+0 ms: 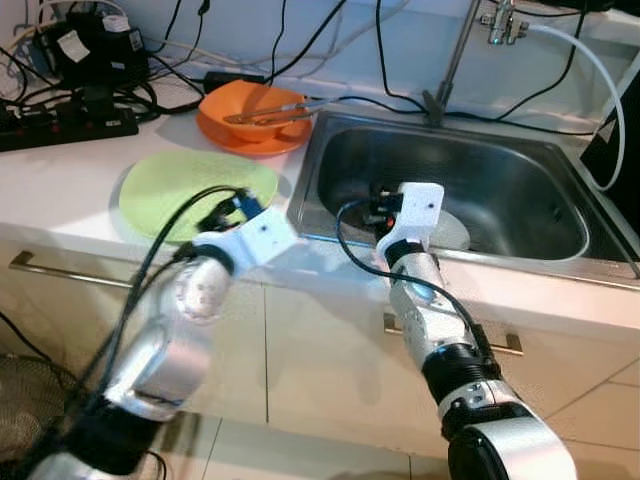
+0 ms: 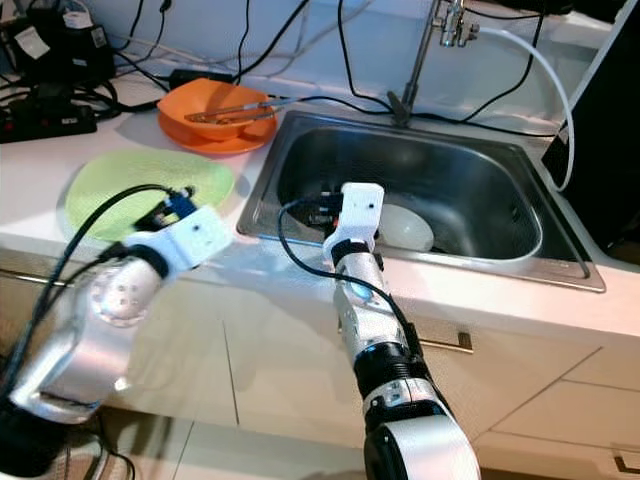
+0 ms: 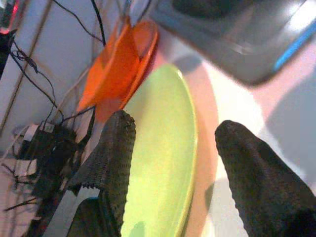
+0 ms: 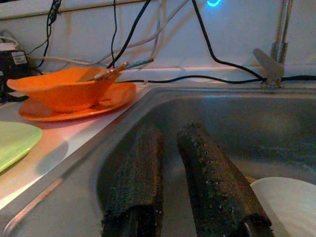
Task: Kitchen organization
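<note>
A light green plate [image 1: 175, 190] lies flat on the white counter, left of the sink [image 1: 520, 180]. My left gripper [image 3: 173, 163] is open at its near right edge, one finger [image 3: 116, 163] over the plate and the other [image 3: 256, 177] beyond the rim. An orange bowl [image 1: 255, 105] holding metal tongs [image 1: 275, 113] stands on an orange plate [image 1: 250, 142] behind it. My right gripper [image 4: 170, 197] is held level above the sink's left side, fingers close together with nothing between them. A white plate [image 4: 289, 207] lies on the sink floor just right of it.
A faucet [image 1: 455, 60] rises behind the sink, with a white hose [image 1: 600, 70] at the right. Black cables, a power strip [image 1: 70, 122] and adapters crowd the counter's back left. Cabinet fronts with metal handles [image 1: 500, 342] lie below the counter edge.
</note>
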### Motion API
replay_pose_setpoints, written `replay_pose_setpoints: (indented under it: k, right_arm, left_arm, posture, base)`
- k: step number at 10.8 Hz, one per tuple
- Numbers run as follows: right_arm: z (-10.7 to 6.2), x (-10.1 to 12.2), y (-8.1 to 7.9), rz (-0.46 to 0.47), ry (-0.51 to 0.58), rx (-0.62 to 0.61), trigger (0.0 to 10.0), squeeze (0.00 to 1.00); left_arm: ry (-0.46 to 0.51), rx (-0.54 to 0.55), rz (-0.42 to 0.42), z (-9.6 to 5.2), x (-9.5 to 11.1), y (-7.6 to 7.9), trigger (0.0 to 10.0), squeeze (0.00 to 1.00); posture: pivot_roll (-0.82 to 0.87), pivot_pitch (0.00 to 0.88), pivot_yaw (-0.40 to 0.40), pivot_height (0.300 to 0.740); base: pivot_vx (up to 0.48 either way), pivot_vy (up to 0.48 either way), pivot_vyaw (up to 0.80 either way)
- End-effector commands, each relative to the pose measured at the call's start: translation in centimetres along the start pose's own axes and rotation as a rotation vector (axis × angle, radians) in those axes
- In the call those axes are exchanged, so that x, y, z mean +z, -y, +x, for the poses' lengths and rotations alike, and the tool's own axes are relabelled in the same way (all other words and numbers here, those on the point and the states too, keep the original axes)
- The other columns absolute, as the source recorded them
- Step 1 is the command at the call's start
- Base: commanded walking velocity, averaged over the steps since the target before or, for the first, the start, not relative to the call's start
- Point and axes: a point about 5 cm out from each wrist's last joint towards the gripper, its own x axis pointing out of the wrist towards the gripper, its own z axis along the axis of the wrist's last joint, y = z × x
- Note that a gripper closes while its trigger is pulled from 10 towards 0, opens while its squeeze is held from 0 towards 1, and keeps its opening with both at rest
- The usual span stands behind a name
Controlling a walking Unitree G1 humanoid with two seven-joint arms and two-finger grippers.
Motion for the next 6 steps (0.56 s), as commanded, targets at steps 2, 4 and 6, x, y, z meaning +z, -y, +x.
replay_pose_setpoints:
  k: [2,4,6]
  right_arm:
    - [0.0,0.2,0.4,0.012,0.002,-0.009,10.0,0.00]
    - [0.0,0.2,0.4,0.015,-0.003,-0.011,10.0,0.00]
    - [0.0,0.2,0.3,0.017,-0.005,-0.006,10.0,0.00]
  left_arm:
    - [-0.022,-0.017,0.051,-0.8,0.1,-0.4,10.0,0.00]
    - [-0.075,-0.033,0.084,-1.3,-0.7,-0.7,10.0,0.00]
    - [-0.111,-0.070,0.103,-1.4,-1.3,-0.4,10.0,0.00]
  posture:
    - [0.31,0.006,-0.083,0.740]
    - [0.32,0.000,-0.084,0.740]
    - [0.32,0.000,-0.084,0.740]
  base:
    - [0.000,0.000,0.00]
    - [0.000,0.000,0.00]
    - [0.000,0.000,0.00]
